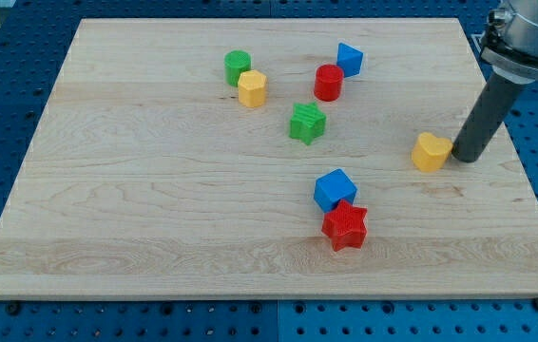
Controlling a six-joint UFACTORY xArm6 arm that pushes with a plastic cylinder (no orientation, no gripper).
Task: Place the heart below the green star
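Desk: a pale wooden desk (155, 218) fills most of the frame, with blue pegboard (3, 104) around it.
Arm: the dark rod comes down from the upper right corner of the frame.
My tip: my tip (463, 158) rests on the desk at the right of the frame, just beside the yellow heart's right side, touching it or nearly so.
Hand: there is no hand on this arm, only the rod, so nothing is clamped or spread.
Yellow heart: the yellow heart (430, 152) lies right of centre, well apart from the green star and to its right, slightly lower.
Green star: the green star (307, 123) sits near the middle, a little above centre.
Upper group: a green cylinder (238, 66) touches a yellow hexagonal block (252, 88) at upper centre-left; a red cylinder (328, 83) sits just beside a blue block (349, 59) at upper centre.
Lower pair: a blue cube (335, 189) touches a red star (345, 226) below centre, under the green star.
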